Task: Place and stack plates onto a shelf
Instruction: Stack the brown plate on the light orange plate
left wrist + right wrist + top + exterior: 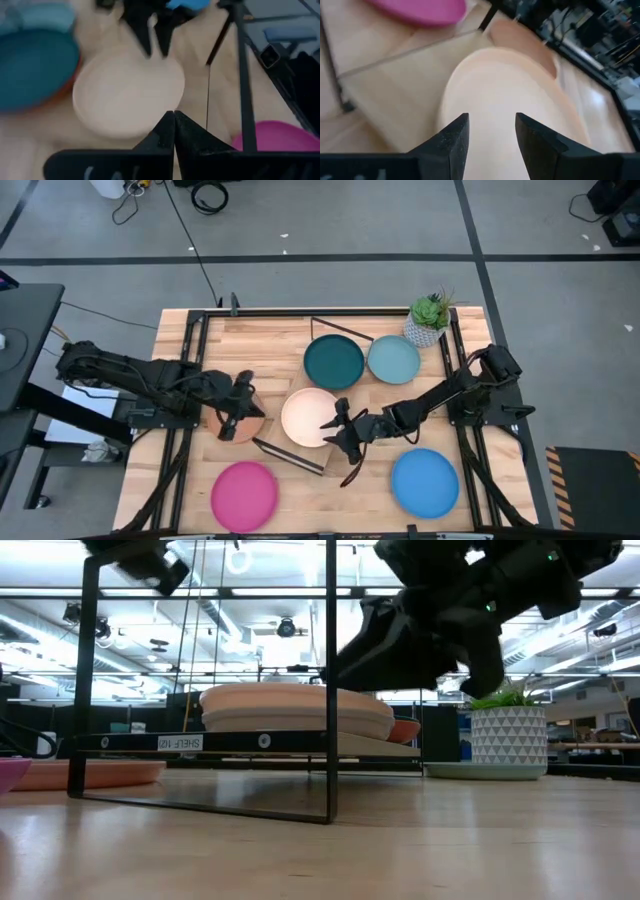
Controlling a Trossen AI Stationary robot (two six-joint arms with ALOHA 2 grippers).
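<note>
The shelf stands mid-table, and its labelled board edge shows in the low view. A cream plate lies on it, on top of another pale plate. My right gripper has just closed. It grips the cream plate's right rim. My left gripper is shut and raised over a tan plate lying on the table left of the shelf. The dark teal plate rests on an orange one.
A light blue plate and a potted plant sit toward the far right. The pink plate and the bright blue plate lie near the front edge. The shelf's thin black wire frame rises around the stack.
</note>
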